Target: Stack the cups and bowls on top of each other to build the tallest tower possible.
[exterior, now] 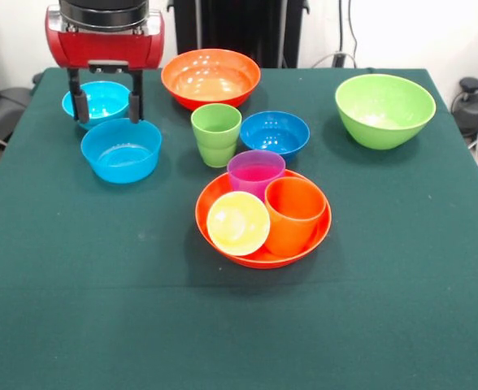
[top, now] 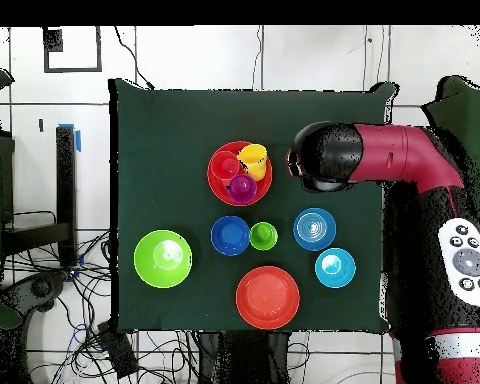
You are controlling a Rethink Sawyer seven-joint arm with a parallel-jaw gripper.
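Cups: three stand in one orange bowl (exterior: 223,231) near table centre; none is stacked on another.
Yellow cup (exterior: 238,223): tilted, mouth toward the camera, at 8 o'clock in that bowl.
Orange cup (exterior: 294,214): upright, at 3 o'clock in the bowl, touching the yellow cup.
Purple cup (exterior: 256,172): upright, at 12 o'clock in the bowl.
Green cup (exterior: 216,134): upright on the cloth, just beyond the bowl at 11 o'clock, beside the dark blue bowl (exterior: 275,133).
Second orange bowl (exterior: 210,78): empty, at 12 o'clock from the green cup.
Lime green bowl (exterior: 384,110): alone, at 2 o'clock on the table (exterior: 385,309).
Light blue bowls: nearer one (exterior: 121,149) and farther one (exterior: 97,101), at 10 o'clock, well apart from the cups.
Gripper (exterior: 108,102): over bare cloth, on the near side of the two light blue bowls; fingers (exterior: 135,104) spread, nothing between them.
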